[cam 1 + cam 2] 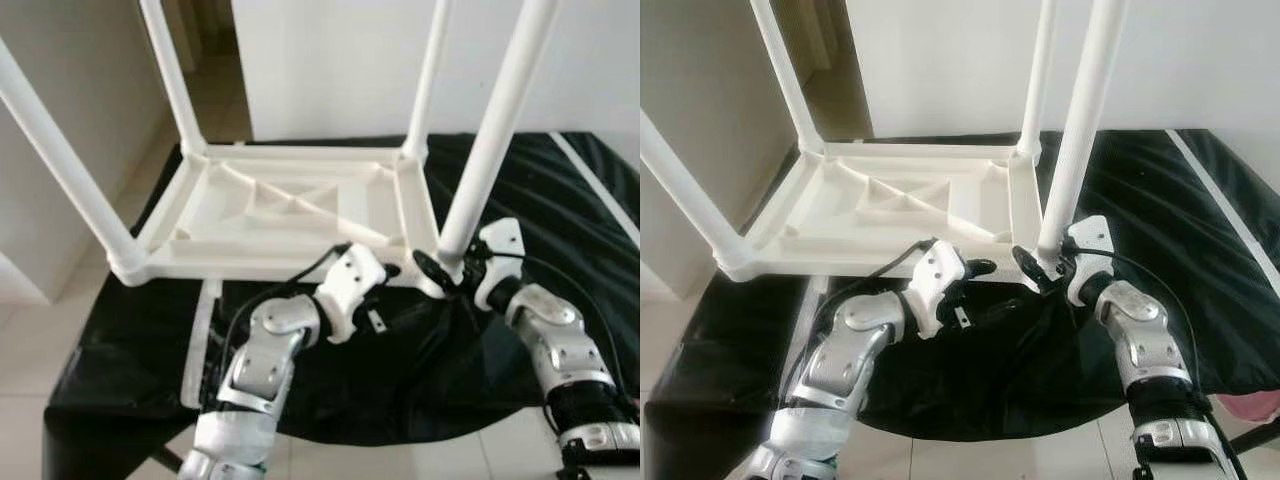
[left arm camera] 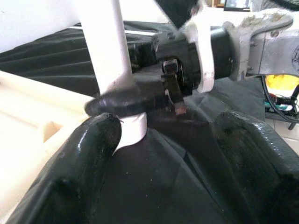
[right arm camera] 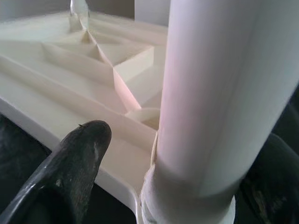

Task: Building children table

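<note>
Table (image 1: 280,215): upside down on black sheet (image 1: 560,200), four legs up
Right gripper (image 1: 1040,268): fingers open round near-right leg (image 1: 490,140) at its base
Left gripper (image 2: 182,154): fingers apart, beside that leg's base

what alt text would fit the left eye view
An upside-down white plastic table lies on a black cloth, its four legs pointing up. The right gripper is open around the base of the near right leg, while the left gripper reaches toward that same corner.

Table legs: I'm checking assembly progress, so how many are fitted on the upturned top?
4. Near left corner leg, far left leg, far right leg, and near right leg at the right gripper.
</note>
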You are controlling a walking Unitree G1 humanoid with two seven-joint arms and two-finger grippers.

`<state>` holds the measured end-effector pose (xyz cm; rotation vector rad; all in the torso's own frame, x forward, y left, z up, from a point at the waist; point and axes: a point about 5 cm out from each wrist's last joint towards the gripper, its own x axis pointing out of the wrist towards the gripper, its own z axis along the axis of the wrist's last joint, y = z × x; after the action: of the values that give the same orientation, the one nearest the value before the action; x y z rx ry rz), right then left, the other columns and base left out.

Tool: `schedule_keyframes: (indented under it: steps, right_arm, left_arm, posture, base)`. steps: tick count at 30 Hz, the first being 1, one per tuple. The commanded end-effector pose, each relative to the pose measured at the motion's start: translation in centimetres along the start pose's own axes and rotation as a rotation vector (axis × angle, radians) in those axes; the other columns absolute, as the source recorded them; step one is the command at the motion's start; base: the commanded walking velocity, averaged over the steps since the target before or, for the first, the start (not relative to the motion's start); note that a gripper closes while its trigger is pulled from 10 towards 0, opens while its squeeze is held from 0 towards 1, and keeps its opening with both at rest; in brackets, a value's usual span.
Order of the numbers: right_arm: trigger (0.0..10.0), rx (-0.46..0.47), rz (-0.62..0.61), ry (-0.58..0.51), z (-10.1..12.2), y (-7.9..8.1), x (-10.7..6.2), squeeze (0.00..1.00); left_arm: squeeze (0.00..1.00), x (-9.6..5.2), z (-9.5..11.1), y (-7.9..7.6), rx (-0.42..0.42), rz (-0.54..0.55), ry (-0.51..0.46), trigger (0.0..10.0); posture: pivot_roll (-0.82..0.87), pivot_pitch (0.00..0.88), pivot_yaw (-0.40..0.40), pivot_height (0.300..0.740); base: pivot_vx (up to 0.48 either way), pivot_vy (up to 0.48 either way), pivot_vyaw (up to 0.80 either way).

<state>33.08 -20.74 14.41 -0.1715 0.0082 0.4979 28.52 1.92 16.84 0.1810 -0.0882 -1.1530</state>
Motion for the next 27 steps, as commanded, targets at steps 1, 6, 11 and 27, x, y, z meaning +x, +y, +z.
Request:
schedule_keyframes:
  steps: [1,6,11,27]
  right_arm:
    - [10.0,-0.03,0.039,0.026,-0.2,0.1,0.4,0.0]
    - [3.2,-0.05,0.057,0.053,-0.8,-0.1,0.3,0.0]
    - [0.0,-0.035,0.071,0.077,-1.6,-0.3,-0.1,0.0]
    - [10.0,-0.043,-0.059,0.146,-3.1,-0.4,-0.5,0.0]
  left_arm:
    - [0.0,0.0,-0.2,0.8,-0.015,0.152,0.004,10.0]
    - [0.0,0.0,-0.2,0.9,-0.014,0.156,0.003,10.0]
    - [0.0,-0.1,-0.1,1.0,-0.015,0.166,0.001,10.0]
    - [0.0,-0.1,-0.2,0.9,-0.017,0.159,0.002,10.0]
  posture:
    - [-0.08,0.012,0.04,0.74]
    - [-0.07,0.012,0.033,0.74]
    - [-0.07,0.016,0.028,0.74]
    - [-0.08,0.021,0.037,0.74]
  base:
    - [0.0,0.0,0.0]
    - [0.0,0.0,0.0]
    - [0.0,0.0,0.0]
    - [0.0,0.0,0.0]
